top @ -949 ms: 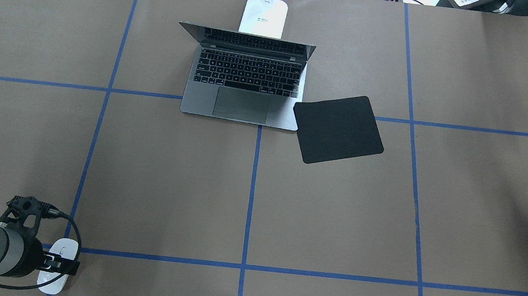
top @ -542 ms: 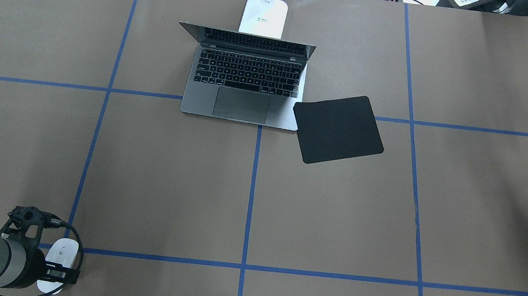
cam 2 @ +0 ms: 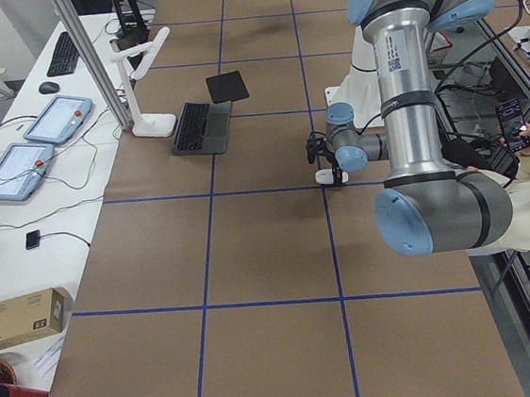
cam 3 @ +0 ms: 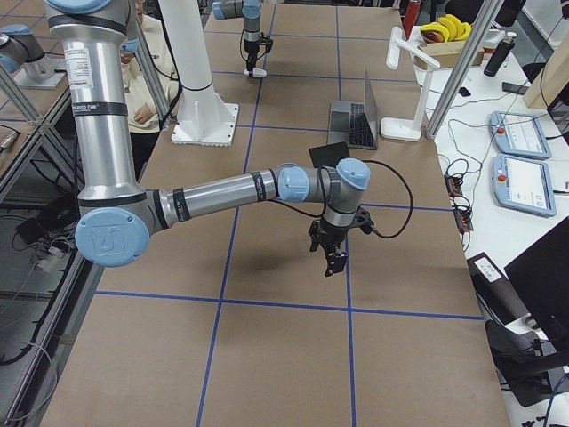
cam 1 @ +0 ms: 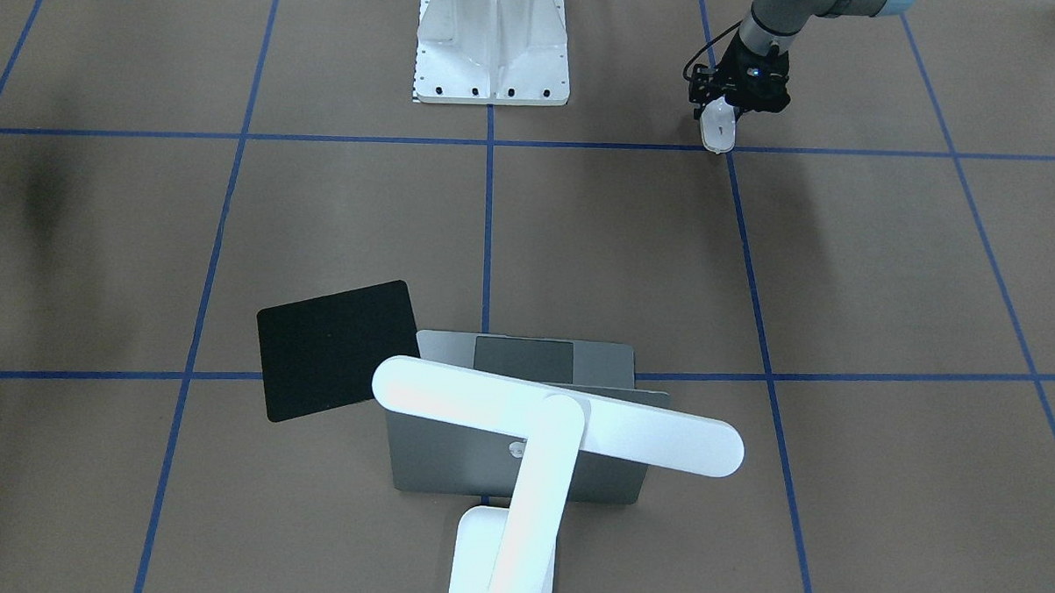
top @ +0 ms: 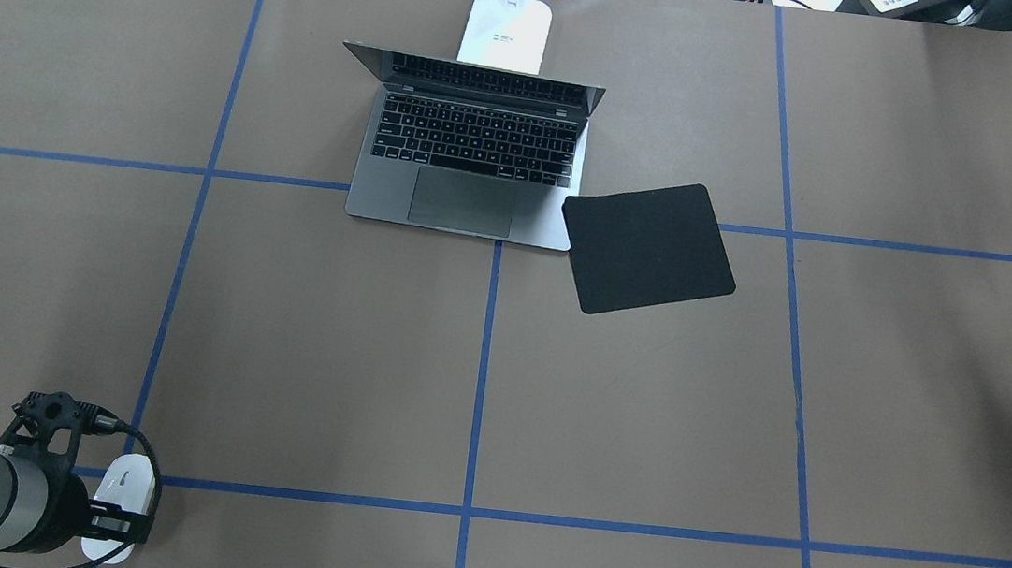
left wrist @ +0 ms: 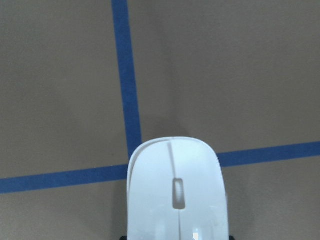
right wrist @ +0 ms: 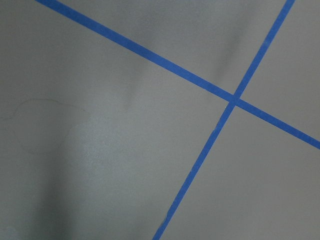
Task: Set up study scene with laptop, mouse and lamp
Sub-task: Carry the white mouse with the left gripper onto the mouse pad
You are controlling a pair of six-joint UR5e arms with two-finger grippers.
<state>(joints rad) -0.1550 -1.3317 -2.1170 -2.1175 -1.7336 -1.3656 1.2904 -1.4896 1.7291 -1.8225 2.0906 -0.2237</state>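
Note:
The white mouse (top: 124,481) lies at the near left of the table on a blue tape crossing. My left gripper (top: 116,521) straddles its rear half and looks shut on it; the mouse fills the bottom of the left wrist view (left wrist: 175,190) and also shows in the front view (cam 1: 718,128). The grey laptop (top: 472,158) stands open at the far middle. The white lamp (cam 1: 558,416) stands behind it, its base (top: 506,32) at the far edge. My right gripper (cam 3: 333,258) hangs above bare table and shows only in the exterior left and right views; it is fully open.
A black square pad (top: 648,247) lies against the laptop's right front corner. The white ribbed pedestal (cam 1: 492,41) stands at the robot's side of the table. Blue tape lines cross the brown table cover (top: 641,430).
My left gripper has moved a little back toward the robot along the mouse. The mouse has shifted slightly to the right. Laptop, lamp and pad have not moved.

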